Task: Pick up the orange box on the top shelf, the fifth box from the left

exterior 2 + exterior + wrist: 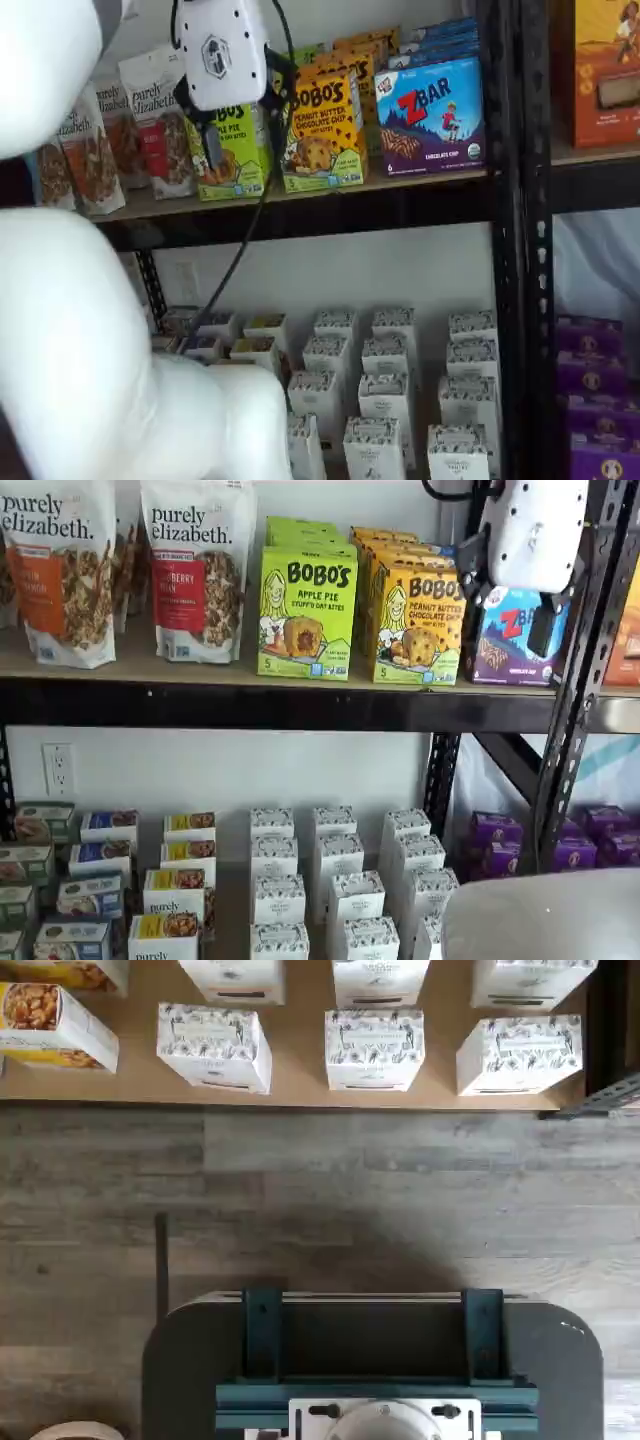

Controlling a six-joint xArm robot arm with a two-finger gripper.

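With the orange box (417, 620) stood untouched on the top shelf (250, 675) beside the green carton (305, 608), approach is judged pending; the gripper (213, 150), whose fingers are open, must be aligned.

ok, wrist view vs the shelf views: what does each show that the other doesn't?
Wrist view only: wood-look floor and the gripper's open teal fingers.
Shelf views only: the top shelf, the orange box, the green Bobo's carton, the ZBar box and the gripper's white body.
Both: the small white floral boxes on the lower level.
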